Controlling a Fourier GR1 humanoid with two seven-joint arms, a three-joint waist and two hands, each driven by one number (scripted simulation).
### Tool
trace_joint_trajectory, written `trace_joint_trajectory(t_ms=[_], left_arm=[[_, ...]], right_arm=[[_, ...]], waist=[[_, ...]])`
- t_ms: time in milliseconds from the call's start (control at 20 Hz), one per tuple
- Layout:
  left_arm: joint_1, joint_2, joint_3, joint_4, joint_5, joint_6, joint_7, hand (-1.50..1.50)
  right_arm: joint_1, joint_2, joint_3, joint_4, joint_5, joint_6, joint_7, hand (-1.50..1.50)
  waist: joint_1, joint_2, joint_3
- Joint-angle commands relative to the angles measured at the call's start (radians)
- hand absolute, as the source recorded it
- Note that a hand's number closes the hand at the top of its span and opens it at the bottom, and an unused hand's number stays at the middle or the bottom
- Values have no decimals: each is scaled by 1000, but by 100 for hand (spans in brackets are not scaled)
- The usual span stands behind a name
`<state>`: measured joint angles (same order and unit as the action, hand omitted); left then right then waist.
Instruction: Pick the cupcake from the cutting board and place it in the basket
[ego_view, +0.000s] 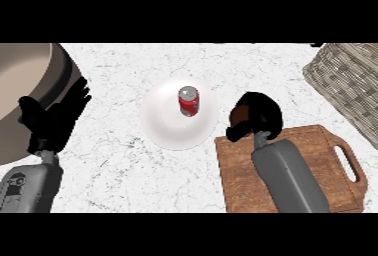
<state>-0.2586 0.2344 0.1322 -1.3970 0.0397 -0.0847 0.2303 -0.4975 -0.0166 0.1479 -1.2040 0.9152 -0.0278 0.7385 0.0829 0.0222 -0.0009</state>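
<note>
Our right robot hand (255, 117) curls around the cupcake (238, 116) at the cutting board's (332, 190) far edge; we should lift straight before swinging to the basket (347, 85). Left robot hand (52, 117) rests open.

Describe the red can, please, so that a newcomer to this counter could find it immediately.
Start at the white marble counter and find the white plate at its middle, left of the wooden cutting board. The red can stands upright on that plate, the only red thing there, with a silver top.
</note>
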Motion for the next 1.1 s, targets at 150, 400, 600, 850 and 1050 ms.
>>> trace_joint_trajectory(t_ms=[150,400,600,850,1050], left_arm=[[-52,-29,-20,54,-15,14,-5,0],[-65,-4,-1,55,2,-6,5,0],[-54,15,11,33,3,-3,38,0],[1,12,31,48,3,2,-19,0],[34,16,32,20,0,1,-15,0]], right_arm=[[-327,16,-6,325,-110,-257,158,150],[-382,16,24,268,-186,-564,48,150],[-543,16,71,360,-68,-681,101,150],[-741,16,46,510,11,-707,258,150],[-786,16,19,558,77,-714,326,150]], waist=[[20,9,2],[15,2,3],[-8,-10,0],[-33,-13,-1],[-54,-19,0]])
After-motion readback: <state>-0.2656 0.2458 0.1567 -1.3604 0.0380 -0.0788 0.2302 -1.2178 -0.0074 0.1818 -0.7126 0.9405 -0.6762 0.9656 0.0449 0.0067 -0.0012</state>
